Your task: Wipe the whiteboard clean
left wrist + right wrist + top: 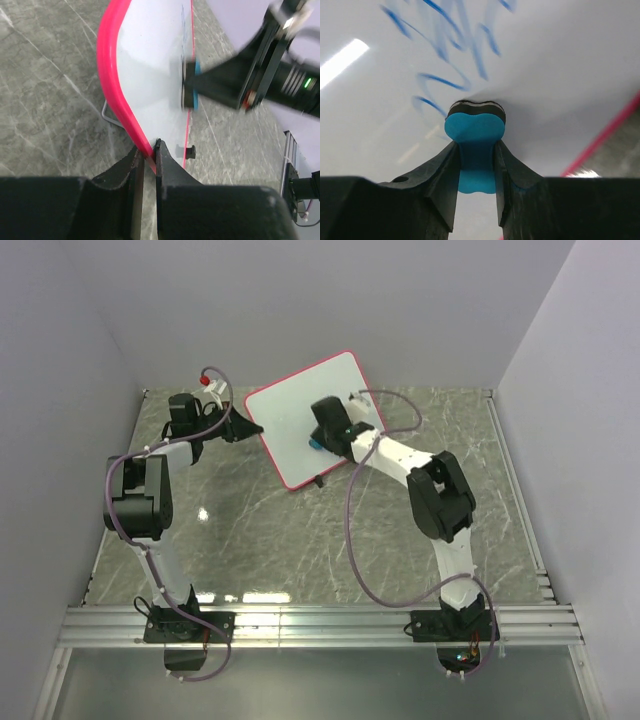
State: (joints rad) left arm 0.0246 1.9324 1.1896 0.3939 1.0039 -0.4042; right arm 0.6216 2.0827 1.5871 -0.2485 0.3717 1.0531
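A grey marbled table point(250, 530) sits between pale plain walls, with a metal rail point(320, 620) along its near edge. The whiteboard point(290, 420) stands at the far middle of the table. It is tipped up on its stand, and its pink-red frame is turned at an angle to the table's edges.

At the whiteboard's left edge, the left gripper point(243, 426) has its two black fingers point(167, 165) pinched together on the pink frame point(112, 75), partway along that edge. Just beside that grip, a thin wire leg point(110, 112) shows behind the whiteboard. One small black foot point(190, 151) rests on the table under the whiteboard's lower edge.

Blurred blue handwriting point(440, 45) runs across the whiteboard's white face. Just below that writing, the right gripper point(476, 150) is clamped on the waist of a blue eraser point(475, 127). The eraser's dark pad point(475, 106) presses flat against the whiteboard. The right arm point(440, 490) reaches in from the whiteboard's right side, and its cable loops over the table.
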